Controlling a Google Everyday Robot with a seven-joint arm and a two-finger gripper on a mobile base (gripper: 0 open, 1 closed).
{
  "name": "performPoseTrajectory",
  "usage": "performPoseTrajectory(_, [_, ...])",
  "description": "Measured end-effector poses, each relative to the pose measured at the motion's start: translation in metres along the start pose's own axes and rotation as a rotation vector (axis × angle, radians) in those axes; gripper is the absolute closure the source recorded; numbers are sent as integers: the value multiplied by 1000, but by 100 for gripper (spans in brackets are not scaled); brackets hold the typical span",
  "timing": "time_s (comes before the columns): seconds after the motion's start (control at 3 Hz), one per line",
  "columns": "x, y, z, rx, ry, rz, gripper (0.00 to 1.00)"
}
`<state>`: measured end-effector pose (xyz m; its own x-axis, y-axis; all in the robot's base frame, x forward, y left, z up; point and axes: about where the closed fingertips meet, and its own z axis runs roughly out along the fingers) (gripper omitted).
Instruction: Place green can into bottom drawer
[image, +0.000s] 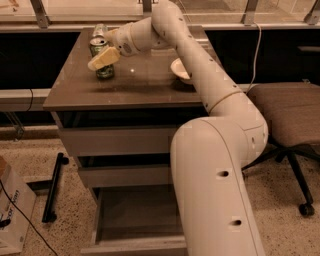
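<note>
The green can (105, 73) stands upright on the far left of the cabinet top (140, 87). Its silver top shows just left of my wrist. My gripper (101, 59) reaches in from the right and is at the can. Its pale front part lies slanted across the can's upper body and hides it. The bottom drawer (131, 215) is pulled out below the two shut drawers. Its box interior shows nothing in it, and my arm hides its right side.
A second can (100, 29) stands behind the green one near the back edge. A white bowl (178, 69) sits on the top to the right. An office chair (285, 105) stands at the right. A black bar (52, 187) and a cardboard box (12, 215) lie on the floor at the left.
</note>
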<state>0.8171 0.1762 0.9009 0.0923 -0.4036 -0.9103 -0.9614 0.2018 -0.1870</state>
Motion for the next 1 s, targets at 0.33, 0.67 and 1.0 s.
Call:
performPoseTrajectory(0.33, [1, 1, 4, -14, -11, 6, 42])
performPoseTrajectory(0.67, [-4, 5, -9, -13, -21, -14, 73])
performPoseTrajectory(1.0, [-26, 23, -49, -6, -14, -76, 96])
